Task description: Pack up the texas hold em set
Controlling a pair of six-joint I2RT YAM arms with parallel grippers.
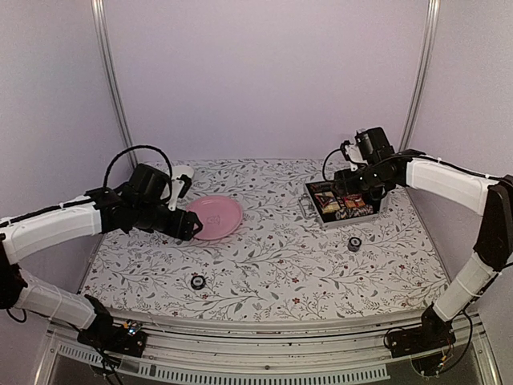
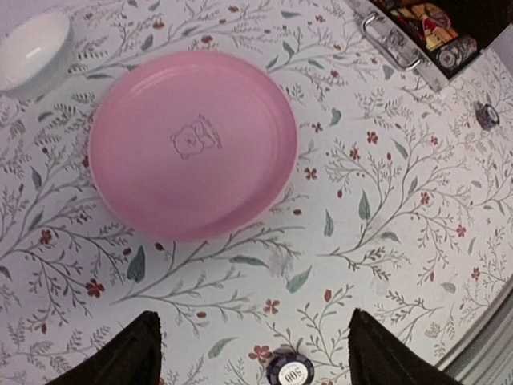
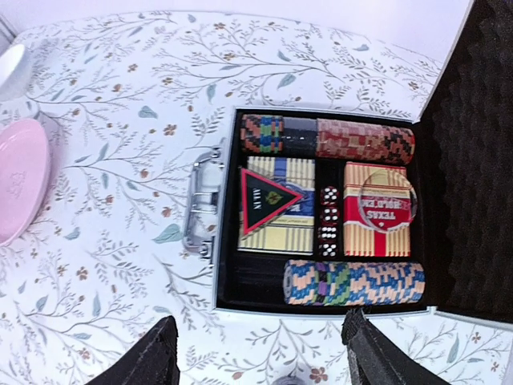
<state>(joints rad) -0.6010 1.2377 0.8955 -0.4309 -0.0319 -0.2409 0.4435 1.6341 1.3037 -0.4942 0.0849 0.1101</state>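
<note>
Your L gripper [image 2: 252, 325] hangs wide open, empty, over a loose chip [image 2: 288, 370] near the pink plate [image 2: 192, 144], while your R gripper [image 3: 258, 321], also open w/ nothing held, hovers above the open case [image 3: 224, 265], seemingly near full, at far right.

Silver metal case [image 3: 220, 265] with a shiny polished handle [image 3: 200, 210], rough black egg-crate foam lining [image 3: 477, 160] at right of frame, smooth faintly glossy pink plastic plate [image 2: 192, 140], glossy white bowl [image 2: 32, 52] upper left, matt floral-printed tabletop [image 2: 385, 200] covering
</note>
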